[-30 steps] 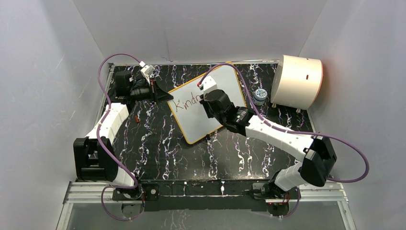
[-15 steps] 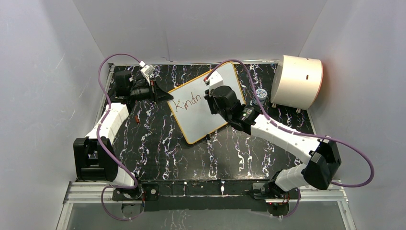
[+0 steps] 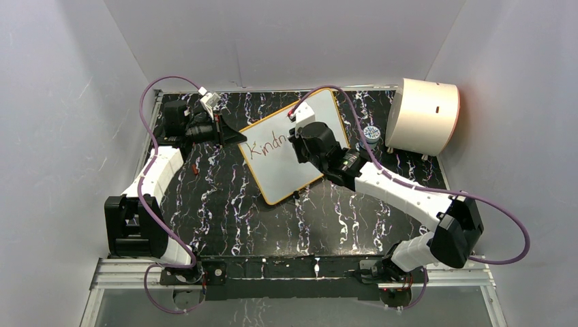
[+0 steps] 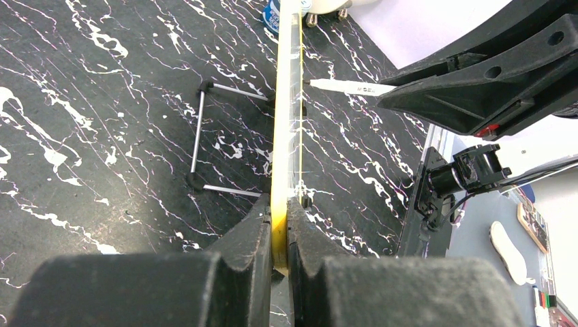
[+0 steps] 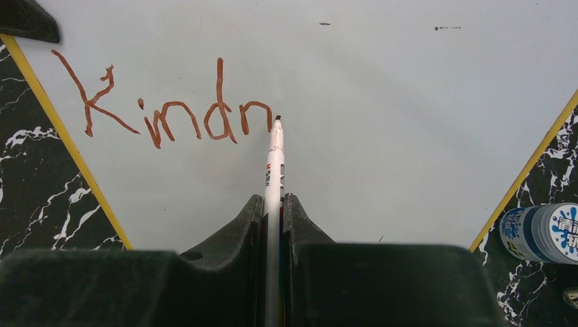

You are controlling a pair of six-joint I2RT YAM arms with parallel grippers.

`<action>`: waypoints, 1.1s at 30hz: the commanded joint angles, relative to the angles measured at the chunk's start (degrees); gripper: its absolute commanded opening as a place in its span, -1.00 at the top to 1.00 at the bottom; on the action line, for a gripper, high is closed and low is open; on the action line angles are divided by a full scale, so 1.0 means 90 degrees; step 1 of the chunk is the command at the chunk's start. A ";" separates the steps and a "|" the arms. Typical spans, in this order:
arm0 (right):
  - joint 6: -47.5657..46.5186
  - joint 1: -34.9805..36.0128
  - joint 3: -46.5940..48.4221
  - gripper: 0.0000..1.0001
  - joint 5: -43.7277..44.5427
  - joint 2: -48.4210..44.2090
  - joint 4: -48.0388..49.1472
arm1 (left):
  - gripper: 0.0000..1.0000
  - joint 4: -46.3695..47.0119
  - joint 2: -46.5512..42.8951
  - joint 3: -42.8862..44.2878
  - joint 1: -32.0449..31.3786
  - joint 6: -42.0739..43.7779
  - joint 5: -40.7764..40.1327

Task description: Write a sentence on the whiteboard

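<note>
Since the frame from a second ago, the right arm's wrist has drifted a bit toward the back. The left arm hasn't budged.

The whiteboard [image 3: 279,174] sits diagonally on the black marbled mat [image 3: 225,204], left of centre toward the back. The left wrist view sees it edge-on, with a thin wire stand [image 4: 198,136] behind it. The left gripper [image 4: 278,214] is pinching the yellow rim at the board's left corner, jaws pressed tight on it. The right gripper [image 5: 274,201] is clamped on a white marker [image 5: 275,146], whose tip is right at the foot of the last letter.

The sentence [image 5: 163,109] reads "Kindn" so far (dark red, wobbly, sloping a little). There's plenty of blank white to the right of the tip and below the lettering, and the right-hand rim is well apart from the tip. A small blue-and-white jar [image 5: 538,231] sits just outside that rim. The cream drum [image 3: 422,116] is off in the back right corner, well apart from the board.
</note>
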 commanded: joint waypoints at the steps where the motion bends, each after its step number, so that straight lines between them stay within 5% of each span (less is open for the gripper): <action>1: 0.0017 -0.0071 0.0129 1.00 -0.0062 0.0052 0.0393 | 1.00 -0.0795 0.0175 -0.0183 -0.0322 0.0519 -0.0004; 33: 0.0027 -0.0224 0.0034 1.00 -0.0132 0.0222 0.0410 | 1.00 -0.0787 0.0185 -0.0187 -0.0361 0.0513 -0.0033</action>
